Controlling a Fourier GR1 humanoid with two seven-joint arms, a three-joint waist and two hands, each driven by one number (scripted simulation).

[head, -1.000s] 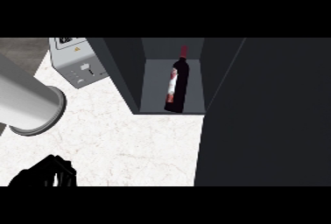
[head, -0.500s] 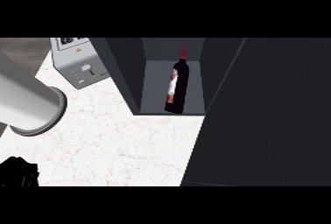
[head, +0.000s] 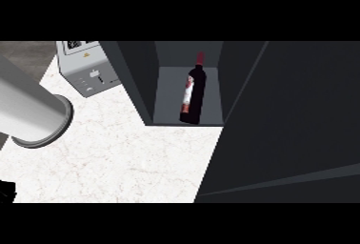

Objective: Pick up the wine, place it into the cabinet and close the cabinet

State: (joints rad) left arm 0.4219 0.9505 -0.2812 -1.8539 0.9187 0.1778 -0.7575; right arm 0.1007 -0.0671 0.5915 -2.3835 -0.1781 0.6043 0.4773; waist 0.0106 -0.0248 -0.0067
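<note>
Wine bottle (head: 192,94), dark glass with a red capsule and a pale label, stands inside the open cabinet (head: 141,81) at the upper centre of the frame, on the grey cabinet floor and between its dark side walls. Its neck points toward the top of the frame. A broad dark cabinet door (head: 288,124) fills the right side of the frame, angled open. A white marbled table (head: 134,157) spreads across the lower left. A grey box-shaped appliance (head: 88,71) with small controls sits at the upper left, just beside the cabinet. A thick grey cylinder (head: 28,112) crosses the left edge. A sliver of black hand (head: 5,190) shows at the lower left corner; whether its fingers are released or clenched cannot be told.
</note>
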